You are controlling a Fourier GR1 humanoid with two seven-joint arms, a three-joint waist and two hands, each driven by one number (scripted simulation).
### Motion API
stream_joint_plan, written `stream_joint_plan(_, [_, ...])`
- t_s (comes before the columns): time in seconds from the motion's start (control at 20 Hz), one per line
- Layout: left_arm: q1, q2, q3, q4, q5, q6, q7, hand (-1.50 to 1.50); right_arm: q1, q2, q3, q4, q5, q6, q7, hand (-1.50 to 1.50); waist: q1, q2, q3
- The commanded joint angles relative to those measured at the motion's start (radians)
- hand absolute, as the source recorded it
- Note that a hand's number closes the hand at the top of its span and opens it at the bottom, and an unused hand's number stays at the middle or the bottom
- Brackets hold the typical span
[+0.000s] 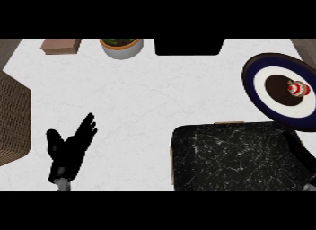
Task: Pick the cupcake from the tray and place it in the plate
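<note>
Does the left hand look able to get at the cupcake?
Probably not easily: the left hand rests open at lower left, while the cupcake sits on the plate at far right. Bare counter and the black marbled tray lie between them.

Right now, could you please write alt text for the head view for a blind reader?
A cupcake sits at the centre of a navy-rimmed plate at the view's right, beyond a black marbled tray. The left hand rests open at lower left; the right hand shows at the tray's right edge.

Clutter on the white counter (pixel 141 99)
Wooden block (pixel 61 45), potted plant (pixel 121 47) and black box (pixel 189 46) along the far edge; woven basket (pixel 5 121) at left.
</note>
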Motion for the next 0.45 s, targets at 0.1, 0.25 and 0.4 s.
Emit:
stream_joint_plan(0.1, [-0.016,-0.020,-0.003,0.027,-0.021,0.004,-0.009,0.00,0.118,0.057,0.048,-0.030,0.030,-0.011,-0.030,-1.50,0.001,0.000,-0.001])
stream_joint_plan(0.25, [0.007,0.016,0.039,0.051,0.007,-0.050,-0.046,0.00,0.110,0.071,0.147,0.010,-0.028,-0.096,-0.097,-1.50,0.003,0.001,-0.001])
stream_joint_plan(0.4, [0.004,-0.030,-0.003,-0.029,-0.035,0.011,0.038,0.00,0.132,0.072,0.152,0.004,-0.044,-0.092,-0.113,-1.50,0.003,0.000,-0.001])
